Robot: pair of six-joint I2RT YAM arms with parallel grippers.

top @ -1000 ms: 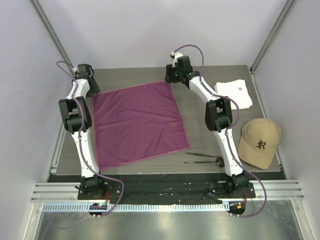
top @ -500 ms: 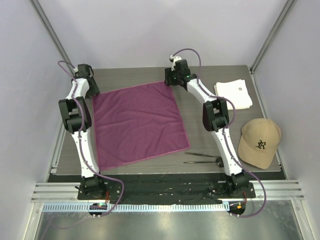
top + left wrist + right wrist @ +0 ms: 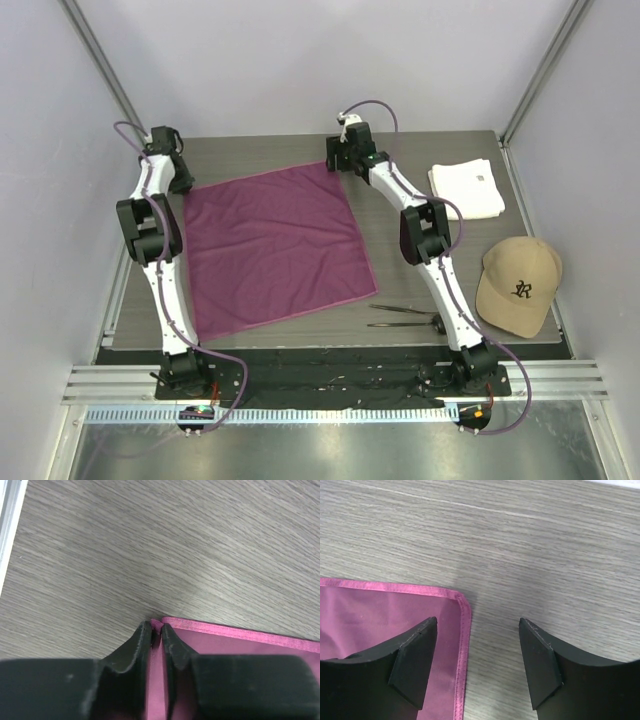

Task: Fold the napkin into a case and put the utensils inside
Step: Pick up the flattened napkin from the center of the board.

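Observation:
The magenta-purple napkin (image 3: 275, 245) lies spread flat on the table as an open square. My left gripper (image 3: 183, 184) is at its far left corner; in the left wrist view the jaws (image 3: 156, 631) are shut on that corner of the napkin (image 3: 235, 645). My right gripper (image 3: 338, 162) is at the far right corner, open. In the right wrist view (image 3: 477, 635) one finger hangs over the napkin's corner (image 3: 380, 610) and the other over bare table. The two dark utensils (image 3: 405, 317) lie side by side near the front right, the spoon's round head pointing right.
A folded white cloth (image 3: 468, 188) lies at the back right. A tan cap (image 3: 518, 285) sits at the right edge. The table's left rail (image 3: 7, 525) shows in the left wrist view. Walls close in on three sides.
My right gripper has moved left and down, onto the napkin's far right corner. My left gripper has shifted slightly. The napkin and utensils lie as before.

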